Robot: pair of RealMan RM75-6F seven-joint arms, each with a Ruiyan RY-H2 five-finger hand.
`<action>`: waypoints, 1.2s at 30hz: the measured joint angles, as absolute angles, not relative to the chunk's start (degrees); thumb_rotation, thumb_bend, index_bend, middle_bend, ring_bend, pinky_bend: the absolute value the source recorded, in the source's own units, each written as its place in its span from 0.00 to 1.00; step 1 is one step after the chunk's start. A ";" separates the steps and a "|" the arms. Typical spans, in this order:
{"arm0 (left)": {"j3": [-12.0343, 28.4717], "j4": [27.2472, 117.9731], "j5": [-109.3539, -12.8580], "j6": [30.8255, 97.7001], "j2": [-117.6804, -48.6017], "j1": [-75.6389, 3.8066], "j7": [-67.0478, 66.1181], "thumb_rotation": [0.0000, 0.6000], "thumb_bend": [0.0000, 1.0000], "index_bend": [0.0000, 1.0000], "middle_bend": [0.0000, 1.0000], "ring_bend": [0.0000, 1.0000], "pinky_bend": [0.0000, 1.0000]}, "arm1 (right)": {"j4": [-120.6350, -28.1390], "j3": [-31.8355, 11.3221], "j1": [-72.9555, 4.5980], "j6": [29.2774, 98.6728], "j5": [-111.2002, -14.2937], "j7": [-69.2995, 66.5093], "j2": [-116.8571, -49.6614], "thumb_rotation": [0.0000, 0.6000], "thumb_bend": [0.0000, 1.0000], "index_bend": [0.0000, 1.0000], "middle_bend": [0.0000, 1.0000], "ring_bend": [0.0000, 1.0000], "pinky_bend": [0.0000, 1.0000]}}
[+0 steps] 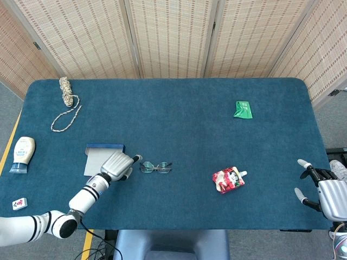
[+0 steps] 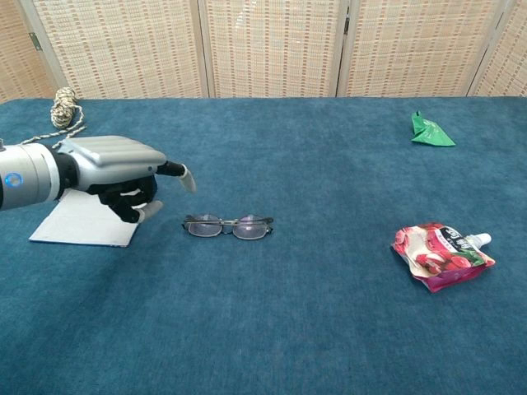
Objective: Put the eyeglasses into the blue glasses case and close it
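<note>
Left hand (image 2: 123,177) hovers just left of the eyeglasses (image 2: 228,225), holding nothing; most fingers curled under, one finger (image 2: 183,175) extended toward the frames, no contact. Right hand (image 1: 324,189) idle at the table's (image 1: 190,114) far right edge, fingers apart, empty.

Eyeglasses lie flat on the blue cloth, lenses side by side, just right of the blue glasses case (image 1: 103,159). Case sits open, pale interior up, partly behind the left hand.

Handling, as judged: light, thin wire frame, easily bent; lenses smooth, prone to slip and smudge. Temples look folded, not certain. Best hold probably the bridge or a rim edge near the hinge, pinched gently. Low profile on soft cloth makes getting fingertips under the frame awkward.
</note>
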State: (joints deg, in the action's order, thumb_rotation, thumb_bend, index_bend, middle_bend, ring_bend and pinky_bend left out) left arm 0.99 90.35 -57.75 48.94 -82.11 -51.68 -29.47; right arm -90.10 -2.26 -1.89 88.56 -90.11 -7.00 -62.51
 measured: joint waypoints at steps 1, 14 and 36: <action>1.20 90.19 -57.83 48.89 -82.65 -51.73 -29.34 1.00 0.46 0.27 0.92 0.94 1.00 | -90.02 -2.27 -1.87 88.58 -90.04 -7.09 -62.51 1.00 0.29 0.17 0.46 0.38 0.30; 4.21 81.93 -55.32 48.98 -92.71 -53.76 -31.53 1.00 0.43 0.37 0.92 0.94 1.00 | -89.33 -2.26 -1.57 88.63 -89.56 -7.81 -62.61 1.00 0.29 0.17 0.46 0.38 0.30; 6.31 74.71 -50.43 48.78 -100.06 -55.29 -34.06 1.00 0.43 0.46 0.94 0.96 1.00 | -88.63 -2.24 -1.06 89.19 -89.46 -8.62 -62.73 1.00 0.29 0.17 0.46 0.38 0.30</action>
